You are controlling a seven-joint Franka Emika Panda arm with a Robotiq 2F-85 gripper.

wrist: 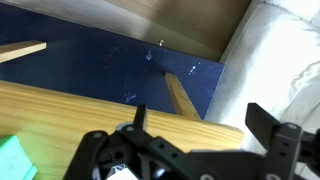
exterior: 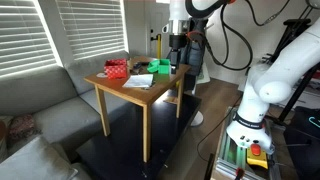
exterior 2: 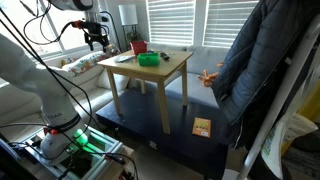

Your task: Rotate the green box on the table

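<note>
Green box (exterior 2: pixel 149 59) sits on tabletop (exterior 2: pixel 166 68). End effector (exterior 2: pixel 97 44) released, empty, hovers apart. Rotation apparently not yet begun.

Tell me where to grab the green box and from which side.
Grip the green box across its narrower width, coming straight down from above. It lies flat on the table with its top and sides seemingly free, the red box standing apart. The open gripper hangs near the table edge.
</note>
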